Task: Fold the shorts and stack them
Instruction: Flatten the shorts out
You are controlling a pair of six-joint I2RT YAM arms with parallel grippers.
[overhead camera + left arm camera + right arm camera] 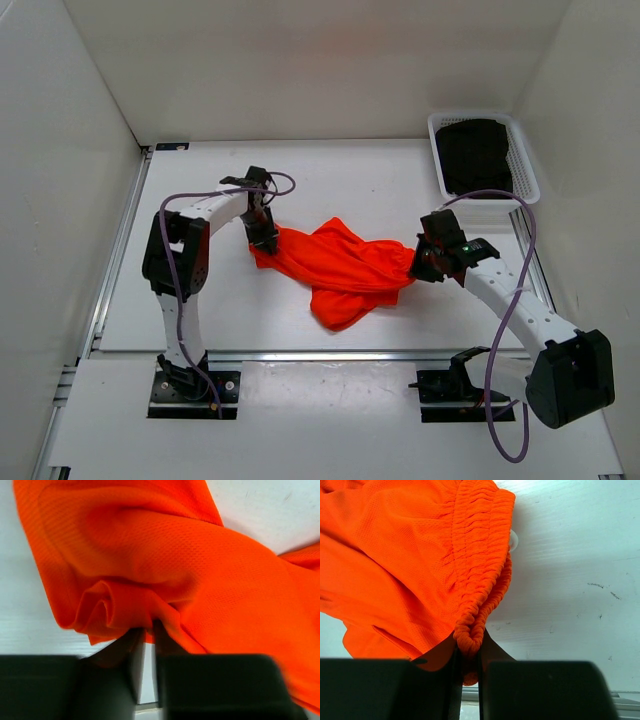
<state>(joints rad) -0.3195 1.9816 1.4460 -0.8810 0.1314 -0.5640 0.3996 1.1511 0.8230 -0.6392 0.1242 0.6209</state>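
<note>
Shorts (345,268) lie bunched on the table (350,190); your left gripper (264,238) pinches a fold, your right gripper (418,262) pinches the waistband (480,580).

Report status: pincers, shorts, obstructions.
Left pincer shut on bright orange-red fabric shorts. Right pincer shut on their gathered waistband. Shorts bunched, unfolded. White basket far right, apart.

The left end effector (148,639) pinches a bunched fold of the shorts (200,565).
</note>
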